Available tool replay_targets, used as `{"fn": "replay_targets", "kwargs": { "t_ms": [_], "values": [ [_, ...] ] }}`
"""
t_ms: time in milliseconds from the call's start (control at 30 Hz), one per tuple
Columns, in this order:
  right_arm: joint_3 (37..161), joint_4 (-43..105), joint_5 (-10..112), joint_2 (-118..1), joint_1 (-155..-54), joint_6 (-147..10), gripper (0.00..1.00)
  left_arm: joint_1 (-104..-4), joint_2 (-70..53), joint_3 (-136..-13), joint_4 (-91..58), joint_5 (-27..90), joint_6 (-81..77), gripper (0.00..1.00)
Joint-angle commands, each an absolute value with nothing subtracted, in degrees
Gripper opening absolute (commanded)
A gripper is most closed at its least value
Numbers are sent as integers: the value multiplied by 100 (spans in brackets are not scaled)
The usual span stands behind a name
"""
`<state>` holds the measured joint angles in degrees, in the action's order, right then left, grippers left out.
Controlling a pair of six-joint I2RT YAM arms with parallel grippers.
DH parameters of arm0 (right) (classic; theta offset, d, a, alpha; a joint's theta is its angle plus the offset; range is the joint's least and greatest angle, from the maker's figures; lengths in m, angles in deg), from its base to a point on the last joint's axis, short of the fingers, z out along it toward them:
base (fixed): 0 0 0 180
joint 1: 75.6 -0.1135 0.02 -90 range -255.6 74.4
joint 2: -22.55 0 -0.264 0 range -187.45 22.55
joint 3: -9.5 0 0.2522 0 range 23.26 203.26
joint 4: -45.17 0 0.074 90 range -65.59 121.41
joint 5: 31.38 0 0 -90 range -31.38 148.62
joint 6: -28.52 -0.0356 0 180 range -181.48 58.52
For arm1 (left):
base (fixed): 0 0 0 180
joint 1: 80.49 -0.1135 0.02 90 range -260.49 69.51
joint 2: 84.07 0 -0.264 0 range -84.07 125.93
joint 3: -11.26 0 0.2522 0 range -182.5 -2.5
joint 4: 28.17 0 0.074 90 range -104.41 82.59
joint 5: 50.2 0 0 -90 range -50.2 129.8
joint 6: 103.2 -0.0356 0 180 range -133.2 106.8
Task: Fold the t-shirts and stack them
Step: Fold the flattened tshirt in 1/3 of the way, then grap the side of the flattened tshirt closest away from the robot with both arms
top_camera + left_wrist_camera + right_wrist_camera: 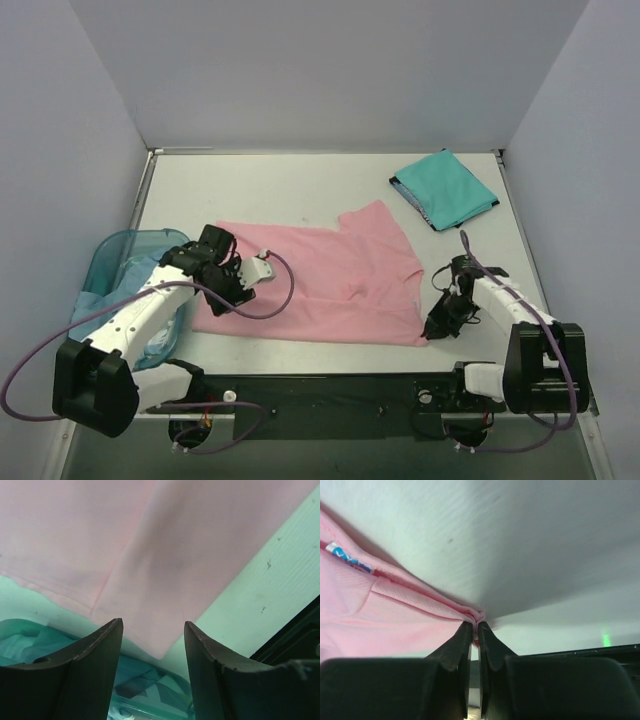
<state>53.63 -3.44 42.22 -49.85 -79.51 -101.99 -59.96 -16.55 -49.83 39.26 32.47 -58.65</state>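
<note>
The light pink t-shirt (320,285) lies spread on the white table (270,190). My right gripper (436,322) is shut on its near right corner; in the right wrist view (475,624) the pink hem (400,600) is pinched between the tips. My left gripper (238,290) is open over the shirt's near left corner (150,560), jaws apart and empty. The teal green t-shirt (444,188) lies folded at the far right. Pale blue cloth (98,305) sits in the basket at the left.
A translucent blue plastic basket (118,250) stands at the table's left edge under my left arm, also seen in the left wrist view (145,690). The black base rail (320,385) runs along the near edge. Grey walls enclose the table.
</note>
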Motion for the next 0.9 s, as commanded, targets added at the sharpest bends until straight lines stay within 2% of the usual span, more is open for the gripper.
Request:
{"fn": "replay_targets", "kwargs": {
  "t_ms": [0, 300, 333, 367, 400, 533, 633, 700, 800, 867],
  "values": [
    [5139, -444, 4140, -4742, -6947, -9857, 0, -6054, -1377, -5671, 3692, 3048, -4971, 62],
    [5112, -436, 4184, -4662, -4749, -9857, 0, -6615, -322, -6709, 3033, 3128, -3106, 62],
    [5138, -453, 4166, -4662, -4687, -9813, 17, -6660, -173, -6832, 2989, 3110, -3070, 62],
    [5243, -523, 4175, -4732, -4678, -9787, 30, -6721, -94, -6885, 2928, 3084, -3060, 63],
    [5305, -559, 4201, -4741, -4678, -9760, 52, -6748, 55, -7007, 2910, 3119, -3069, 63],
    [5893, -752, 4490, -4374, -4791, -9734, 70, -7003, 565, -7429, 2927, 3058, -3253, 68],
    [6857, -630, 5287, -4161, -5352, -9506, 73, -7205, 821, -7772, 2919, 3101, -3376, 70],
    [7536, -402, 5806, -4327, -6290, -8937, 71, -7337, 1023, -8018, 2857, 3093, -3429, 71],
    [8746, -41, 5487, -5351, -6927, -8040, 71, -7486, 1487, -8405, 2909, 2979, -3534, 71],
    [9702, -188, 4941, -6255, -7261, -7459, 66, -7495, 1761, -8695, 3058, 2891, -3675, 71]
  ]
}}
